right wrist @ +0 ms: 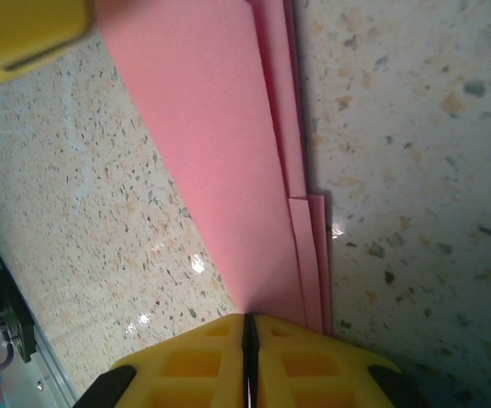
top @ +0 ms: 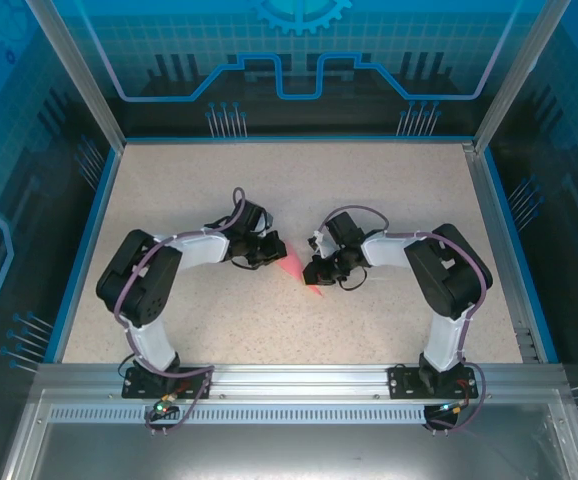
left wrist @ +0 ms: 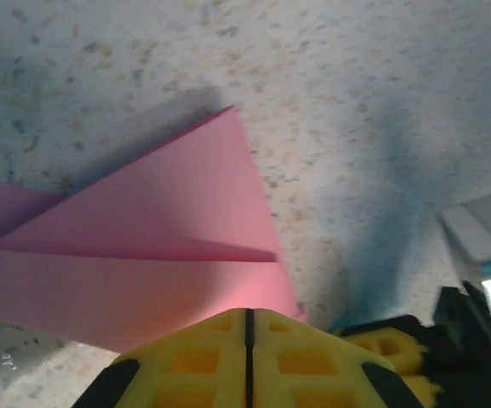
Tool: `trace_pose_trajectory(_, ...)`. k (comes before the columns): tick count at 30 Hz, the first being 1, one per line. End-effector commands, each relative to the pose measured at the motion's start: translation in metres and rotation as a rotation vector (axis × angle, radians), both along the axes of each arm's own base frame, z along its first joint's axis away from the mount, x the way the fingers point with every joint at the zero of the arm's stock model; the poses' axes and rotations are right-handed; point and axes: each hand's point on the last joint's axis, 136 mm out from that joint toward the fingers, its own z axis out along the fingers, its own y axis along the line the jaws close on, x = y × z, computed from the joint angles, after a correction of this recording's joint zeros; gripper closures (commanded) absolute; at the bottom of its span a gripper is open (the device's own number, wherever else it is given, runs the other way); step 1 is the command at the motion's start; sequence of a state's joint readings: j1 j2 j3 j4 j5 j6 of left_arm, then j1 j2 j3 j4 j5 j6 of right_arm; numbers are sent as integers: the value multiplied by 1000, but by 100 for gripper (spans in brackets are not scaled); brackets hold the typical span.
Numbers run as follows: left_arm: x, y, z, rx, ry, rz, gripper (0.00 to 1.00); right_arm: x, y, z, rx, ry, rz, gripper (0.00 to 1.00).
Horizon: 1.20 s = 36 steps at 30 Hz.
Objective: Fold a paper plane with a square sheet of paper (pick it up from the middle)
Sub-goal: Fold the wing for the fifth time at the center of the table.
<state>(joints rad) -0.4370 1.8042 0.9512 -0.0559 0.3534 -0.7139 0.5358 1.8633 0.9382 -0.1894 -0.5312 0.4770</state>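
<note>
Finishing the folds, it seems: plane (top: pixel 296 270) sits on the table (top: pixel 169 190), right gripper (right wrist: pixel 247 323) pinching its folded edge, left gripper (left wrist: pixel 247 319) pressed together over its other end. Next, release without dragging it.

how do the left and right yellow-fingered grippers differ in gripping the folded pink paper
The left gripper moves nearly shut above the folded pink paper at its far-left end, the right gripper pinches it at its near-right end. Before the left gripper the paper spreads in wide flaps; before the right it shows stacked edges. Only the right is shut on it.
</note>
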Motion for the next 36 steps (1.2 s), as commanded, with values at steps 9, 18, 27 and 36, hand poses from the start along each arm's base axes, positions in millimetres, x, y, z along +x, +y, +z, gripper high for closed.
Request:
trace_pose_trajectory(9, -2, 5, -30, 56, 67, 23, 93, -5, -11, 3, -130, -10, 44, 88)
trace_pose_trajectory(18, -10, 12, -47, 97, 114, 32, 93, 18, 30, 11, -109, -77, 111, 88)
trace_pose_trajectory(27, -12, 16, -50, 122, 133, 42, 93, 18, 30, -7, -140, -37, 132, 89)
trace_pose_trajectory(36, -18, 33, -62, 217, 180, 70, 94, -13, -2, -11, -120, 1, 140, 89)
